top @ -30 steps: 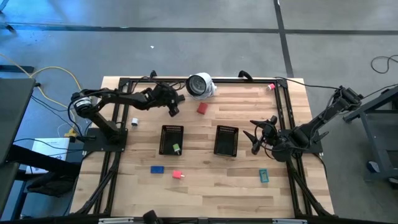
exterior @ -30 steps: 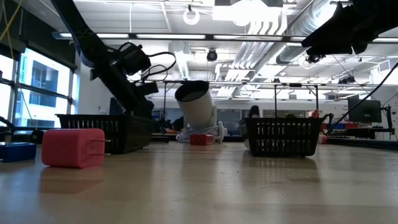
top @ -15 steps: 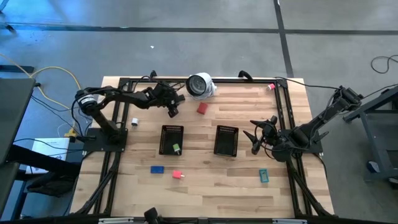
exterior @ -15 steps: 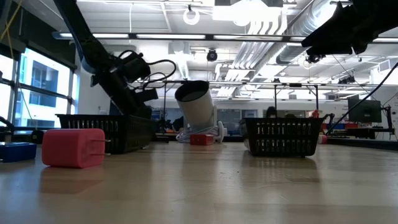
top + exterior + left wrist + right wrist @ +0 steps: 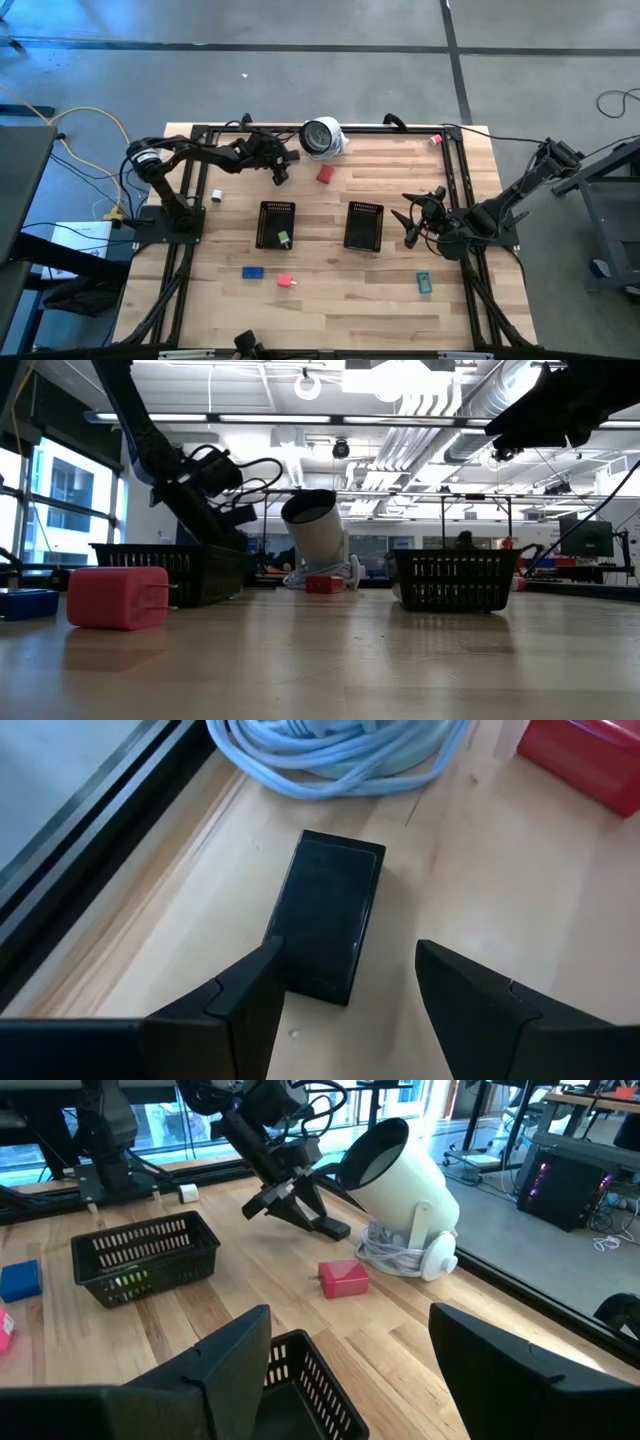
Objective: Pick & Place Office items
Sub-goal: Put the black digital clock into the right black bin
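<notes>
A dark brown piece [image 5: 330,915] lies flat on the table near the far edge, beside the cable of the white round object [image 5: 322,137]. My left gripper [image 5: 345,985] is open just above it, one finger on each side of its near end; I see no touch. The right wrist view shows that gripper [image 5: 295,1210] slanting down at the dark piece [image 5: 335,1230]. A red piece [image 5: 325,174] lies close by. My right gripper [image 5: 350,1370] waits open over the right tray's [image 5: 363,226] right side.
The left tray [image 5: 276,224] holds a green piece [image 5: 284,238]. Blue [image 5: 253,271], pink [image 5: 286,281] and teal [image 5: 424,283] pieces lie toward the near edge. A small white thing [image 5: 216,196] sits at the left. A black frame rail [image 5: 90,850] runs along the far edge.
My left gripper has sunk toward the dark brown piece by the white round object, its fingers staying apart. Nothing on the table has moved.
</notes>
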### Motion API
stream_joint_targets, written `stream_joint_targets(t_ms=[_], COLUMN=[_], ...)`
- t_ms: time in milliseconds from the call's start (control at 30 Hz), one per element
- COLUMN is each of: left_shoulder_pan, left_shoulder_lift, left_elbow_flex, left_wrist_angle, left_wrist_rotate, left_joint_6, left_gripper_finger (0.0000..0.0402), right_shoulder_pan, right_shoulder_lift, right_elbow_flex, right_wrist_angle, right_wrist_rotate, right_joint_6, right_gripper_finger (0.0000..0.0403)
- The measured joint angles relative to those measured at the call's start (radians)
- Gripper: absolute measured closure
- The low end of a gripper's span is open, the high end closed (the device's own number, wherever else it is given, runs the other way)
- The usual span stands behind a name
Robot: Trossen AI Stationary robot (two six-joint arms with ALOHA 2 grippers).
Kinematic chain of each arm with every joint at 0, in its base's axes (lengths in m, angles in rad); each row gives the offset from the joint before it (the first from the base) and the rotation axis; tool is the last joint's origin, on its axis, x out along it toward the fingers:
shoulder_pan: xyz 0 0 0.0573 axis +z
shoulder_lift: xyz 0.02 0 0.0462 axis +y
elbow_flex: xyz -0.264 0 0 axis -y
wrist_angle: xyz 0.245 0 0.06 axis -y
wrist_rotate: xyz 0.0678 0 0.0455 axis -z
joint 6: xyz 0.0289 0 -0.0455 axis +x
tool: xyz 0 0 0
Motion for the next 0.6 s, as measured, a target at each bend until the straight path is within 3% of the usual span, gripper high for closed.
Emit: stream_joint_targets(t_ms=[367,600], left_shoulder_pan=[-0.044,-0.106], left_shoulder_lift=[0.048,0.038], left_elbow_flex=[0.000,0.000], left_wrist_angle=[0.006,-0.061], left_wrist_rotate=[-0.043,-0.009], left_joint_6=[-0.042,-0.081], left_gripper_finger=[0.0187,0.0187], right_shoulder_pan=[0.000,0.000], right_shoulder_lift=[0.000,0.000], right_elbow_flex=[0.000,0.000], right_wrist_angle=[-0.002,-0.013], right_wrist_rotate=[-0.018,-0.018], right_joint_6=[0.018,0.018], right_gripper_finger=[0.0143,0.0143])
